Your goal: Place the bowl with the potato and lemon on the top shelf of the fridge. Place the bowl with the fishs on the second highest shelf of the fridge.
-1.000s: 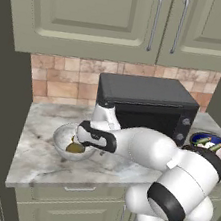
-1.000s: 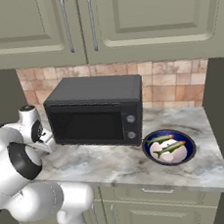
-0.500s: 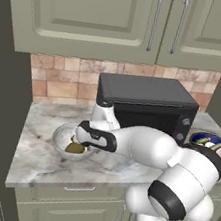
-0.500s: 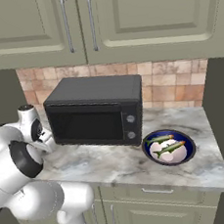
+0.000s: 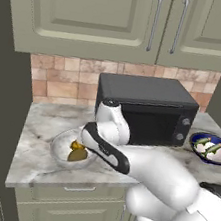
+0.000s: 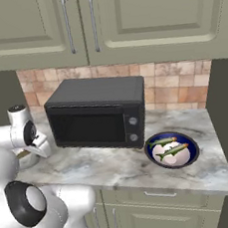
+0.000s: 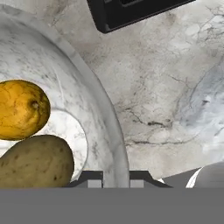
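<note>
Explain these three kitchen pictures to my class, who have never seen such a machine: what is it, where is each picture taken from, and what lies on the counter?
All three pictures are computer-rendered. The machine is a white robot arm on a base that can drive. Two cameras ride on that base, one behind the arm to its left, one to its right, so they show one scene from two sides. The third camera sits on the hand and looks along the tool.

On the marble counter stands a black microwave. To its left is a pale marble bowl holding a lemon and a potato. To its right is a blue bowl with fish.

In the hand picture the tool's two dark tips sit either side of the pale bowl's rim. Whether they already pinch it cannot be told.
</note>
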Tool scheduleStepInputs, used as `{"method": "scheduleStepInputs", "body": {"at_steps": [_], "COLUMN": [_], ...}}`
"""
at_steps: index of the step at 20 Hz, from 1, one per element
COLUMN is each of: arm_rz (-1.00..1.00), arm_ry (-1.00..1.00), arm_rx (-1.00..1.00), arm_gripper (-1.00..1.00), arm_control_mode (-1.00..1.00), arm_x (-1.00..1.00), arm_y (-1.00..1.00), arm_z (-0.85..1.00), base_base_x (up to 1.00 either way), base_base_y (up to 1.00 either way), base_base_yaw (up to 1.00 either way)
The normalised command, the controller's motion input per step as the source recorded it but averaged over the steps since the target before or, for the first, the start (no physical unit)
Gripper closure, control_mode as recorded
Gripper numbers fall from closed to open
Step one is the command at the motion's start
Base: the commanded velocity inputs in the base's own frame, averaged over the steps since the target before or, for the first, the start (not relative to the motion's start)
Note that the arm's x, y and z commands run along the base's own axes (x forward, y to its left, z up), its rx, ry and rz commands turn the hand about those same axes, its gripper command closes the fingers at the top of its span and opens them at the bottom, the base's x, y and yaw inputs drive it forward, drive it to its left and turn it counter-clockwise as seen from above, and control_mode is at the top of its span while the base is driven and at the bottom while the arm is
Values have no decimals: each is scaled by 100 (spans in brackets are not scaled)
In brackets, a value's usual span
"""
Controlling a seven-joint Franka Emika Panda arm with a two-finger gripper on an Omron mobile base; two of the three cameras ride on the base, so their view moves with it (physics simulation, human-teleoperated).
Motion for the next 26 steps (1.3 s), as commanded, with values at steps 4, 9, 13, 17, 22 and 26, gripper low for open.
{"method": "scheduleStepInputs", "body": {"at_steps": [4,9,13,17,22,26], "arm_rz": [-11,-3,5,0,0,-2], "arm_ry": [-26,-30,-24,-13,-1,2], "arm_rx": [10,10,9,11,3,-1], "arm_gripper": [100,100,100,100,100,100], "arm_control_mode": [-100,-100,-100,-100,-100,-100], "arm_x": [-100,-100,-98,-66,-28,-1], "arm_y": [-67,-80,-70,-97,-99,-23], "arm_z": [80,99,100,100,67,0], "base_base_x": [0,0,0,0,0,0], "base_base_y": [0,0,0,0,0,0], "base_base_yaw": [0,0,0,0,0,0]}}
